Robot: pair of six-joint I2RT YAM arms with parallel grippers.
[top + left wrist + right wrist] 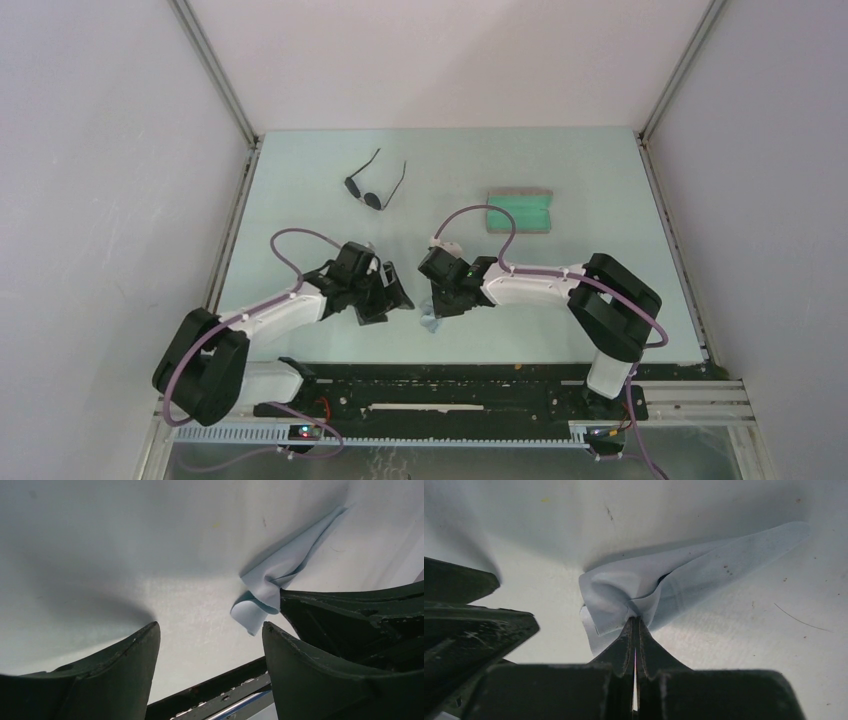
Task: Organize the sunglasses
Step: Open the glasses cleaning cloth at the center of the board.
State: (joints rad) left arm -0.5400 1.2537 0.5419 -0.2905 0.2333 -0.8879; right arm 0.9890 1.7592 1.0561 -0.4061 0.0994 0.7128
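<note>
Near edge: a black mounting rail (440, 385) carries both arm bases; the left arm (275, 318) reaches in from the left and the right arm (535, 285) from the right; their wrists sit close together over the near-middle of the pale, matte counter (557, 332).

Right jaws: pressed tight on a pinch of the light blue cloth (649, 582); in the right wrist view the two fingers meet with only a hairline seam between them; the cloth is bunched and puckered at their tips; one long fold trails across the counter to the upper right; a shadow lies on the counter behind it.

Left jaws: spread wide, nothing between them; the left wrist view shows bare counter in the gap; the cloth (270, 580) lies just beyond the right-hand finger; cannot tell whether that finger touches it; the right arm's dark fingers sit just beside, clamped on the bunched end.

From above, the cloth (430, 323) is only a small pale scrap under the right wrist, mostly hidden.

Farther back, left of centre: the sunglasses (368, 192) lie on the counter, well apart from both arms; thin black wire frame; two dark oval lenses on the near side; both temple arms unfolded, pointing toward the far wall; nothing touches them.

Same depth, right of centre: a grey oblong case (520, 213) lies open, green lining up; well apart from the sunglasses; beyond the right wrist.
</note>
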